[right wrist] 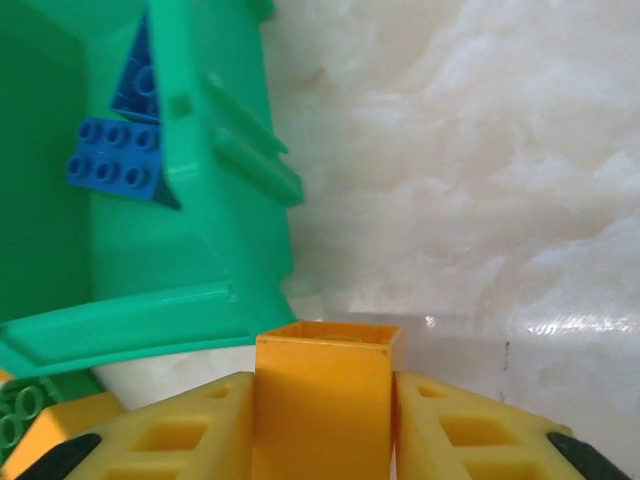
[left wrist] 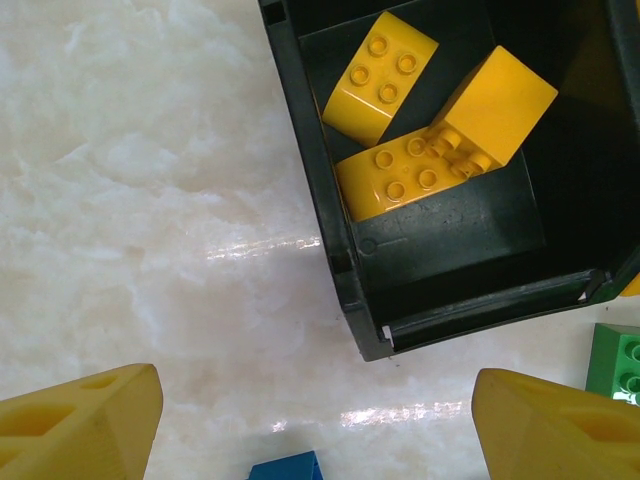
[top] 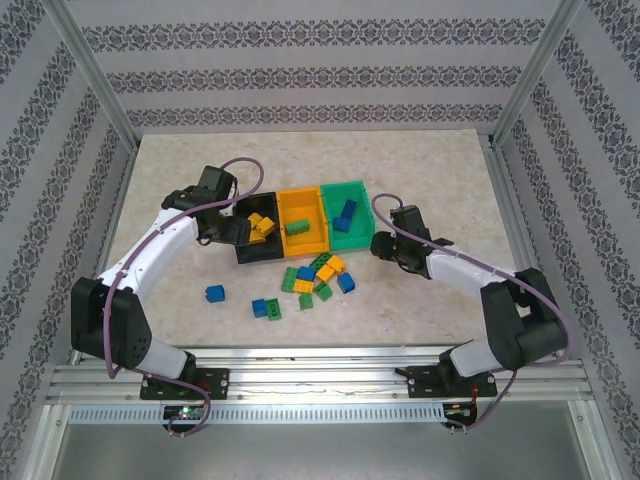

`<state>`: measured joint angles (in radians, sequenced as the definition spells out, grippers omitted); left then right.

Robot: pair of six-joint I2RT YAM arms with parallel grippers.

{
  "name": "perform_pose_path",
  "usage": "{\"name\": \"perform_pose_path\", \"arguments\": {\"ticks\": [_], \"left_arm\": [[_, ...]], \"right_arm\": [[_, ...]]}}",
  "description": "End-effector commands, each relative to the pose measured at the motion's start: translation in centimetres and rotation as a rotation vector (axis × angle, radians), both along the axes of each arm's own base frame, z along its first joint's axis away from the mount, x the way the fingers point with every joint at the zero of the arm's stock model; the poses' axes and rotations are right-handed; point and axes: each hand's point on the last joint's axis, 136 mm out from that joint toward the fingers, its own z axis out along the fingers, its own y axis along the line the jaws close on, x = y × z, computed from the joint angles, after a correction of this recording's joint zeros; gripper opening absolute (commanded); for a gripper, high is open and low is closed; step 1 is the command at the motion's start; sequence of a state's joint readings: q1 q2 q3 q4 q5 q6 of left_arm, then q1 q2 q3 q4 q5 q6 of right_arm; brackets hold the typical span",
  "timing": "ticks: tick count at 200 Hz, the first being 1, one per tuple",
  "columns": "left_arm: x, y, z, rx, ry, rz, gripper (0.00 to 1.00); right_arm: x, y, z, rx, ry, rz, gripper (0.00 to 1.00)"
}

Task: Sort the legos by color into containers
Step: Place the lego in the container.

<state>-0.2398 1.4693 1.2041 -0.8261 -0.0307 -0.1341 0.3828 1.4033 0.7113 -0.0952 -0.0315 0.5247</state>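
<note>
Yellow brick (right wrist: 322,365) sits clamped in your right hand (right wrist: 322,415), just beside the green bin (right wrist: 200,260), which holds blue bricks (right wrist: 110,165). Your left hand (left wrist: 315,415) stands apart with nothing in it, and the black bin (left wrist: 335,240) ahead of it holds three yellow bricks (left wrist: 400,180). Loose legos (top: 318,275) lie between your hands on the glossy, marble-patterned worktop (right wrist: 470,150). Patterned wallpaper (top: 300,80) lines the enclosure.

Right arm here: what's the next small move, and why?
Probably lift the yellow brick clear of the table, ready to carry it to the black bin. The right gripper is closed on it beside the green bin, which holds blue bricks; three other yellow bricks lie in the black bin.
</note>
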Motion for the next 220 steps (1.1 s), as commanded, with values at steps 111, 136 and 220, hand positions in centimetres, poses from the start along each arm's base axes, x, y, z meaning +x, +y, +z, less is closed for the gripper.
{"name": "perform_pose_path", "arguments": {"ticks": [111,136,220], "left_arm": [[0.4,2.3,0.2,-0.009,-0.014,0.087,0.82],[0.4,2.8,0.2,-0.006,-0.008,0.103,0.82],[0.5,3.9,-0.3,0.002,0.0,0.126,0.82]], "right_arm": [[3.2,19.4,10.9,0.164,-0.253,0.368,0.36],[4.5,24.5,10.5,0.216,-0.239,0.438,0.37],[7.1,29.4,8.2,0.268,-0.199,0.498,0.59]]}}
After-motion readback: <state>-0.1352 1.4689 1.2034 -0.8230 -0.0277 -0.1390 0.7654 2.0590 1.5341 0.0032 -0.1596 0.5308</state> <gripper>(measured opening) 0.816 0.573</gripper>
